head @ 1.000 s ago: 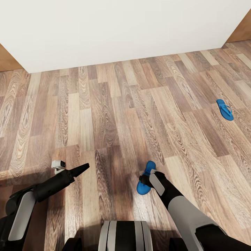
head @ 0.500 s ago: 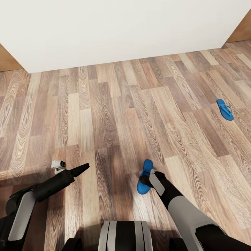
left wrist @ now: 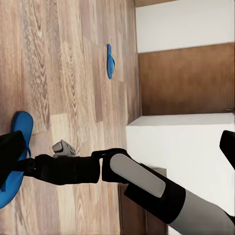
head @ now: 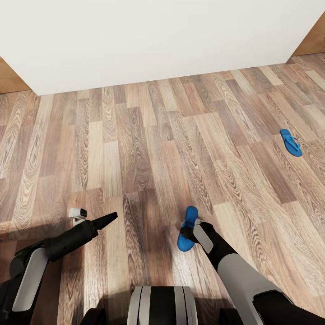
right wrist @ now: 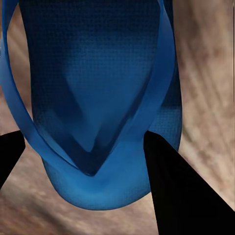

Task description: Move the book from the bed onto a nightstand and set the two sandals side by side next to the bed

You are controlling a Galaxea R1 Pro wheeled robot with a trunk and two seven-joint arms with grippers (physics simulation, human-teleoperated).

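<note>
Grainy wood-plank floor [head: 149, 149], right tool [head: 188, 234] gripping flat blue sandal [head: 186, 228], left tool [head: 108, 218] open

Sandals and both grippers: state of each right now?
Near sandal: gripped at its strap by the right gripper, over the wood floor.
Far sandal: flat on the floor, strap up, untouched, well apart from the near one.
Right gripper: shut on the near sandal.
Left gripper: holding nothing, fingers look wide apart.
</note>
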